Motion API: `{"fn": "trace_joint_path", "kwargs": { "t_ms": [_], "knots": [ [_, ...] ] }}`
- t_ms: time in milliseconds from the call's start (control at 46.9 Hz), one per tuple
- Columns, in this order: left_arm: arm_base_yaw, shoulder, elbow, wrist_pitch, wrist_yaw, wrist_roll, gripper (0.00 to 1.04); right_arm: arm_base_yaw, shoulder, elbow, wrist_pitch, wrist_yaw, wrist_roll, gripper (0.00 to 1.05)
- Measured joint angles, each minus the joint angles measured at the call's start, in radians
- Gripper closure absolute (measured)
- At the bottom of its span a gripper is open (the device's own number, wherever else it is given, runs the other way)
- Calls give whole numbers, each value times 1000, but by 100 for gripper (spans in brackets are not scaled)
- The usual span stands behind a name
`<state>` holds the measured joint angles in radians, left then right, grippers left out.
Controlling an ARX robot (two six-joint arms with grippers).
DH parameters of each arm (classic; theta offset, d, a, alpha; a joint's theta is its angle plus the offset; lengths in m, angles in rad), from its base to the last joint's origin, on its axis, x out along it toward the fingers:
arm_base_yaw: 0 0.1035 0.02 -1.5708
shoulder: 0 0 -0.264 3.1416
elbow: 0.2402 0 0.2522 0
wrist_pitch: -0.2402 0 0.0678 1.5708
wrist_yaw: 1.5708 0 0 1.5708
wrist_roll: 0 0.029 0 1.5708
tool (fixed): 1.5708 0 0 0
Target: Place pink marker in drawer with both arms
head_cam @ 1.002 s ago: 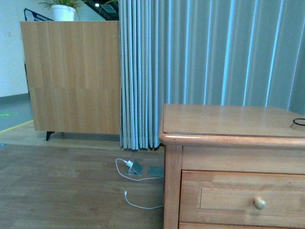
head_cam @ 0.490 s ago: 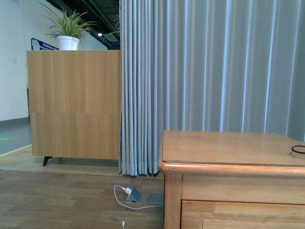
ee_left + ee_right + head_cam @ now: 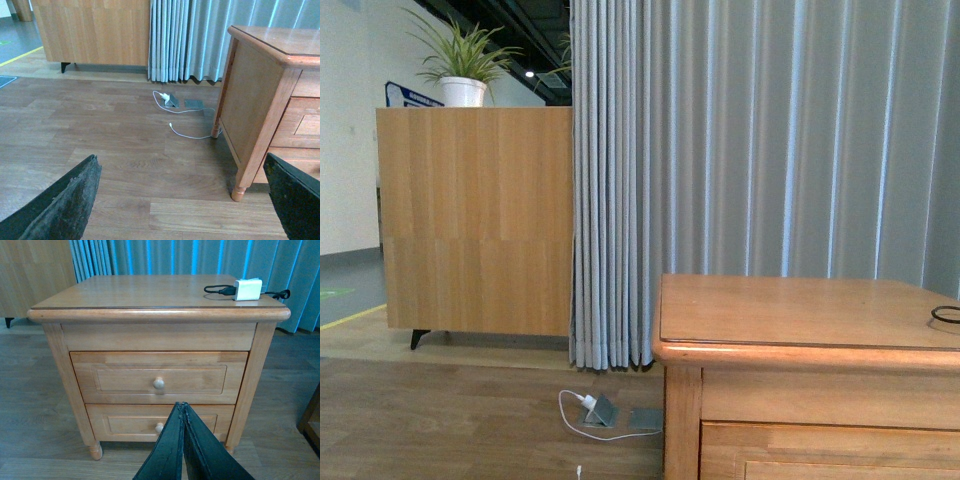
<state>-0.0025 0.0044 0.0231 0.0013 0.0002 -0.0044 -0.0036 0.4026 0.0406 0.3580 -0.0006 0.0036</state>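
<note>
The pink marker is out of view in every frame. In the right wrist view a honey-coloured nightstand [image 3: 150, 330] faces me with two shut drawers, the upper drawer [image 3: 125, 377] and the lower drawer [image 3: 125, 424], each with a small round knob. My right gripper [image 3: 182, 406] is shut with nothing in it, pointing at the lower drawer front from a distance. My left gripper [image 3: 180, 165] hangs open and empty over the wooden floor, beside the nightstand's side panel [image 3: 245, 110]. Neither arm shows in the front view, which catches only the upper drawer's top edge [image 3: 820, 450].
A white charger box with a black cable [image 3: 247, 289] lies on the nightstand top. A tall wooden cabinet [image 3: 475, 220] with a potted plant [image 3: 463, 75] stands far left, grey-blue curtains [image 3: 760, 150] behind. A white cable and floor socket [image 3: 600, 410] lie on the floor.
The front view has risen: the nightstand sits lower in the picture and the drawer knob has dropped out of frame. Almost nothing shifted in the last half second.
</note>
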Motion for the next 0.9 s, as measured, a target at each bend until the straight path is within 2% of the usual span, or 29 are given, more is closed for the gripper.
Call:
{"fn": "trace_joint_path", "kwargs": {
  "t_ms": [107, 704, 768, 896],
  "knots": [
    [0, 0, 0, 0, 0, 0, 6, 0, -35, -35, 8, 0, 0, 103],
    [0, 0, 0, -1, 0, 0, 6, 1, -229, -35, -181, 0, 0, 103],
    [0, 0, 0, -1, 0, 0, 6, 1, -340, -35, -329, 0, -1, 103],
    [0, 0, 0, -1, 0, 0, 6, 1, -397, -35, -356, 0, -1, 103]
  ]
}}
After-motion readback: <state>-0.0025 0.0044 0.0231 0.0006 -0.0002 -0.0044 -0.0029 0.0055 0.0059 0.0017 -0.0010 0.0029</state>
